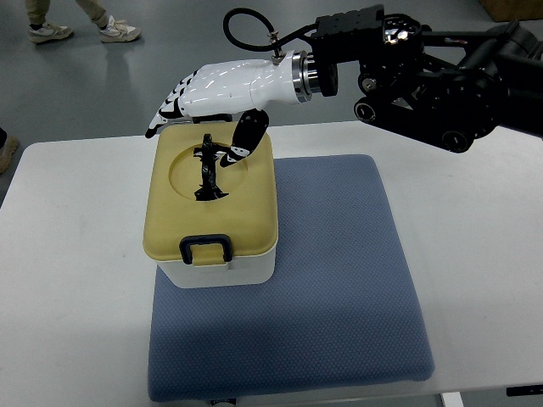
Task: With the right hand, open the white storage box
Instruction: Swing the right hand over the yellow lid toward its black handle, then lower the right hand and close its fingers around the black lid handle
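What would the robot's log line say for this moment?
right hand over box lid, thumb at handle | lid closed | left arm unseen

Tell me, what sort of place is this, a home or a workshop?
Probably a robot test lab, not a home: a bare white table with a blue mat, a grey floor where a person's shoes show, and a single storage box under the right hand.

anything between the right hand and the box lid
Nothing visible. The right hand hangs over the far edge of the white storage box, thumb at the black handle in its yellow lid.
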`<state>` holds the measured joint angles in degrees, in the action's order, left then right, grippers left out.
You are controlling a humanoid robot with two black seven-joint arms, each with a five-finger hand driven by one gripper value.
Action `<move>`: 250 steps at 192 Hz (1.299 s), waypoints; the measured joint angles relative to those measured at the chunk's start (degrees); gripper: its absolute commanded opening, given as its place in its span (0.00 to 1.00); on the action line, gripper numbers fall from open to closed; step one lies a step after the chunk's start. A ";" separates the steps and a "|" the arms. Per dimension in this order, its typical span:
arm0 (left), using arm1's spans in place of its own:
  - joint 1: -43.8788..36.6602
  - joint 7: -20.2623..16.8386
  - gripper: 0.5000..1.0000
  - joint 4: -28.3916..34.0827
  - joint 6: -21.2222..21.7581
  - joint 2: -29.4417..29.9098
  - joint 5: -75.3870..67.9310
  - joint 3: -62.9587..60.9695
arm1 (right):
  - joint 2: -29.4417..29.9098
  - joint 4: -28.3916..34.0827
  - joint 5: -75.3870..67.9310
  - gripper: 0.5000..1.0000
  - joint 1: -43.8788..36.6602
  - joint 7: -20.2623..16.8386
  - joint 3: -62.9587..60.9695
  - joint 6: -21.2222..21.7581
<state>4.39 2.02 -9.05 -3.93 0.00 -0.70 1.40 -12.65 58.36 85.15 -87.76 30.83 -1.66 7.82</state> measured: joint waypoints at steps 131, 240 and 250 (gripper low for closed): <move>-0.09 0.00 1.00 0.07 0.00 0.00 0.00 -0.08 | 2.79 -1.95 3.97 0.56 -1.70 0.31 6.24 -2.82; -0.01 0.00 1.00 -0.01 -0.03 0.00 -0.01 0.01 | 4.12 -3.32 3.97 0.40 -2.98 0.10 6.83 -3.09; -0.01 0.00 1.00 -0.01 -0.03 0.00 -0.01 0.00 | 4.13 -3.33 3.97 0.40 -2.99 0.10 7.07 -3.12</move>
<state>4.38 2.02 -9.05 -3.96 0.00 -0.70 1.39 -8.53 55.03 89.12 -90.74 30.94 5.41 4.70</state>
